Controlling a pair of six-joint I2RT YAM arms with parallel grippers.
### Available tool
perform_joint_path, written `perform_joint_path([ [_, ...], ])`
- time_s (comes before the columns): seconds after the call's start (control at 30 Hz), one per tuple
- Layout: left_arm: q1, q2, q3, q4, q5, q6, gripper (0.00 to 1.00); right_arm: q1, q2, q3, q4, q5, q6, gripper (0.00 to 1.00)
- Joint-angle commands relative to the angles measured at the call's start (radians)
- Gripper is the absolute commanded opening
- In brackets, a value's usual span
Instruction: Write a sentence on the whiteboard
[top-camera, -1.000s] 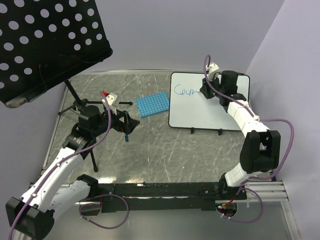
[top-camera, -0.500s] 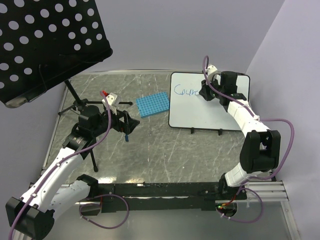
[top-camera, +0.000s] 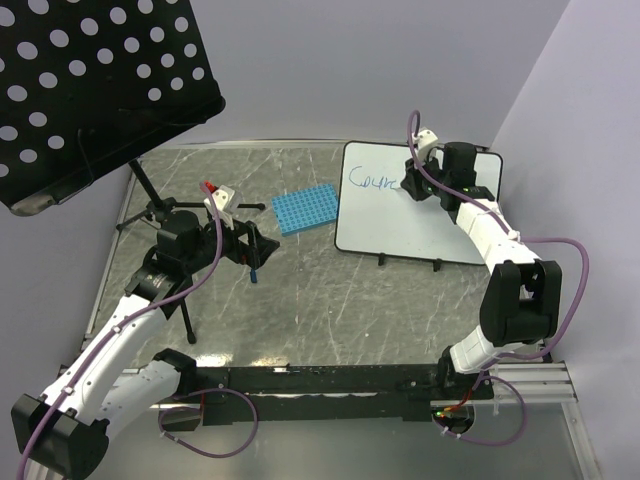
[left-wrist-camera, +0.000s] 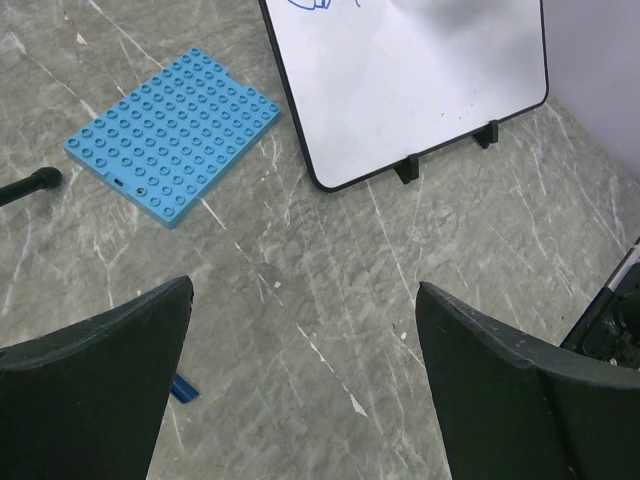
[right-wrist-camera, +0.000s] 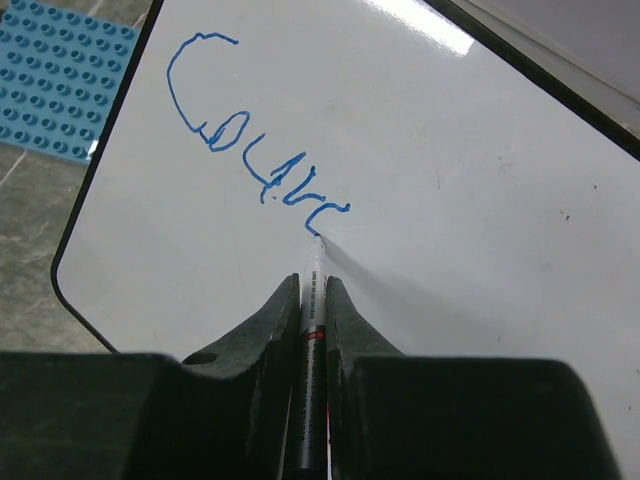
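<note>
At the whiteboard (right-wrist-camera: 480, 200), right pincer (right-wrist-camera: 310, 287) clamps a half-hidden marker (right-wrist-camera: 316, 262) — sentence (right-wrist-camera: 262, 182) perhaps "Cour"; left pincer (left-wrist-camera: 303, 292) apart.

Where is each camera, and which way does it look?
Top external: above, behind the arms, looking down at the table; left gripper and right gripper show.
Left wrist: on the left arm, looking down; open fingers show.
Right wrist: on the right arm, facing the whiteboard closely; fingers pinch the marker.
All share the whiteboard, sentence, blue plate.
</note>
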Motion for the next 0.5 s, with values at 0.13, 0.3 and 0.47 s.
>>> perform_joint_path([
  [0.13, 0.003, -0.014, 0.001, 0.017, 0.010, 0.005, 0.97, -0.015, -0.014, 0.041, 0.070, 0.051, 0.022, 0.00],
  [0.3, 0.003, -0.012, 0.003, 0.017, 0.013, 0.005, 0.97, -0.013, -0.016, 0.038, 0.090, 0.060, 0.029, 0.00],
  [0.47, 0.003, -0.011, 0.001, 0.017, 0.013, 0.006, 0.97, -0.013, -0.011, 0.038, 0.102, 0.066, 0.034, 0.00],
])
